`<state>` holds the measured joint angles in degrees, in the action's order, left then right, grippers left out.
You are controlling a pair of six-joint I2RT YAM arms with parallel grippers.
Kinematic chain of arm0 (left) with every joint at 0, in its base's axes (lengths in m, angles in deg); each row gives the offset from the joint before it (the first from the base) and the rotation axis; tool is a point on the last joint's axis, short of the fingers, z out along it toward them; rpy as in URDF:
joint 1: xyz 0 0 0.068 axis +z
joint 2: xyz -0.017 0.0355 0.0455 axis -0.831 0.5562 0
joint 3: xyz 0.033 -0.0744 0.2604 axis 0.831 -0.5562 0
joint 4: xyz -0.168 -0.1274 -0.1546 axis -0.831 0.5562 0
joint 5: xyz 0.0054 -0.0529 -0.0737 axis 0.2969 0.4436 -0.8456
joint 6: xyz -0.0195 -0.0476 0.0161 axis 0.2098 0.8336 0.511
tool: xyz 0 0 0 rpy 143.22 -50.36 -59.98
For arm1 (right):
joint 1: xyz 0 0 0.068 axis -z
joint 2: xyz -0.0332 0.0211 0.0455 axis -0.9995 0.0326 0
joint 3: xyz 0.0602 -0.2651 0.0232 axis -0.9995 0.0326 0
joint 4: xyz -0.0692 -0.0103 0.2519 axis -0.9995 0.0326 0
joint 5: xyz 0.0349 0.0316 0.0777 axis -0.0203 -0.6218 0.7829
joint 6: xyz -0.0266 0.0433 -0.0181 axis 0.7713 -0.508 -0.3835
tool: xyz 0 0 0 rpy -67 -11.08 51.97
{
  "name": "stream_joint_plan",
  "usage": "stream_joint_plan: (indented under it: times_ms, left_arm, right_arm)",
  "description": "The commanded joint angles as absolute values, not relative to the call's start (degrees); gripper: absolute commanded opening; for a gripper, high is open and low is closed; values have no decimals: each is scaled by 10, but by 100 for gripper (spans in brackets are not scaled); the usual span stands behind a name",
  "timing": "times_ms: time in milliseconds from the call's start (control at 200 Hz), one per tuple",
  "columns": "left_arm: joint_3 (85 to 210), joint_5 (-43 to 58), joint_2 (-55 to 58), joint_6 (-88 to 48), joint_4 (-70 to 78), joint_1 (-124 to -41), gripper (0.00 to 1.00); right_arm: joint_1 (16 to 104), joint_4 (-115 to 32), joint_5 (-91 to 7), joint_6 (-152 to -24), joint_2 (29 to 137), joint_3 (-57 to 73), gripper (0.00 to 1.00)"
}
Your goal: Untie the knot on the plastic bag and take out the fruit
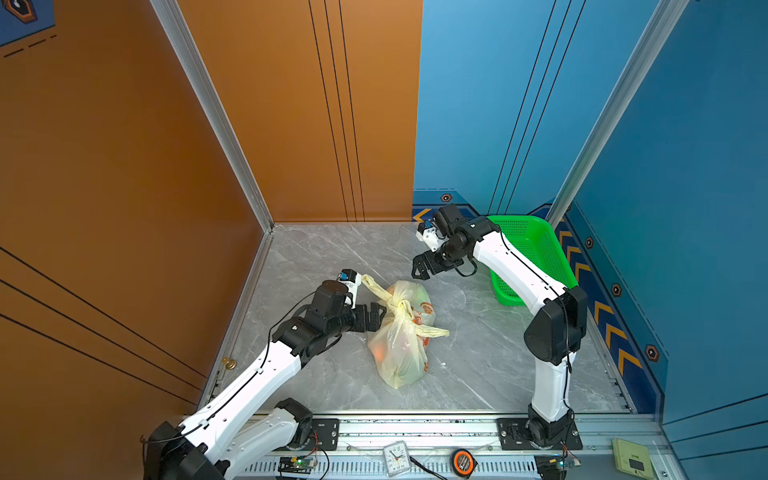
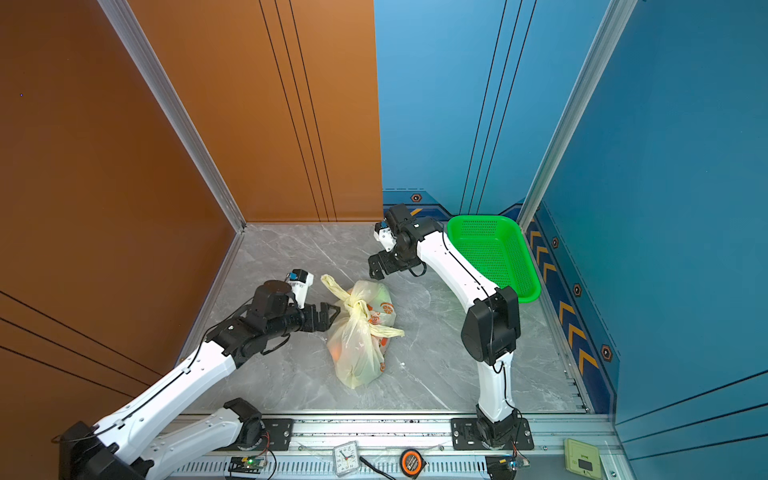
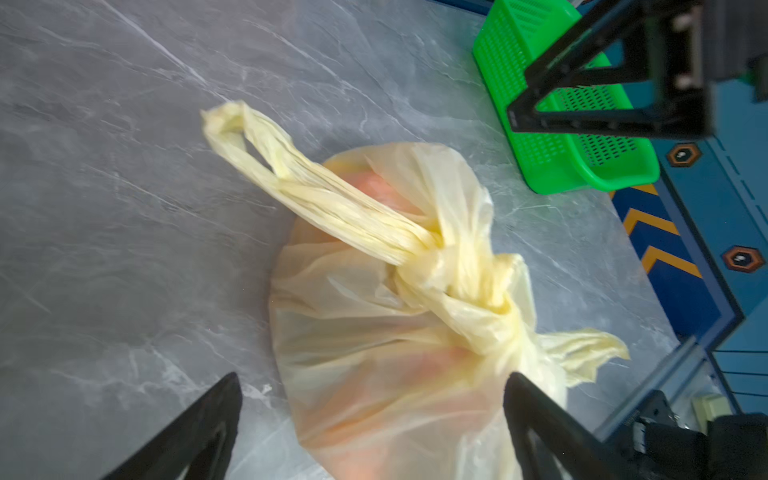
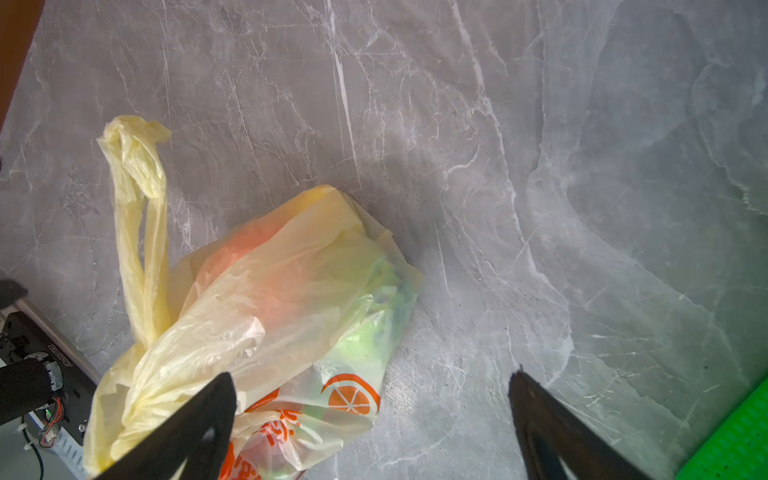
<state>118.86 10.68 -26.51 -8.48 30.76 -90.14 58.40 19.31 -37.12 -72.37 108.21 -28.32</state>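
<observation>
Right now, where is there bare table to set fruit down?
Bare table lies between the bag and the right arm's base, and in the far corner by the orange wall. Crowded: the left gripper sits beside the knot, and the right gripper hangs near the bag's far end.

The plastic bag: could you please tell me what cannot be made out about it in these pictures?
- Fruit: only orange and green smudges through the plastic bag in every view; count unclear.
- Knot: blurred in the left wrist view, small in both top views; strap crossings unreadable.
- Printed lettering: right wrist view, cut by the picture's edge and the right tool.
</observation>
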Motion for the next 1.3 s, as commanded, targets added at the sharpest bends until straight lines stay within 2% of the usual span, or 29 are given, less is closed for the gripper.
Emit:
stream_joint_plan:
  times_ms: [0, 195, 335, 651, 731, 786, 941, 1091, 1171, 1297]
  left_arm:
    - [1170, 164, -299, -7, 377, -978, 98]
    - [1163, 284, -315, 78, 402, -1147, 100]
    - [1168, 355, -266, 109, 385, -1219, 98]
    - [1188, 431, -129, 143, 358, -1256, 99]
    - [1191, 440, -106, 146, 358, -1256, 88]
    - [1195, 444, -93, 141, 356, -1255, 71]
    - [1193, 443, -80, 117, 330, -1241, 42]
    - [1188, 435, -88, 106, 321, -1228, 10]
    - [1184, 434, -94, 101, 321, -1225, 0]
    - [1179, 427, -99, 92, 322, -1217, 0]
  right_arm:
    - [582, 212, -374, -739, 1077, -289, 100]
    - [589, 208, -394, -754, 1060, -266, 100]
    - [596, 187, -388, -765, 1037, -236, 100]
    - [604, 172, -363, -774, 1034, -227, 100]
    - [603, 172, -343, -777, 1046, -239, 100]
    - [600, 172, -331, -780, 1056, -250, 100]
    - [584, 171, -300, -801, 1086, -277, 100]
    - [553, 172, -283, -833, 1117, -307, 100]
    - [544, 172, -281, -859, 1134, -323, 98]
    - [541, 176, -278, -899, 1172, -334, 93]
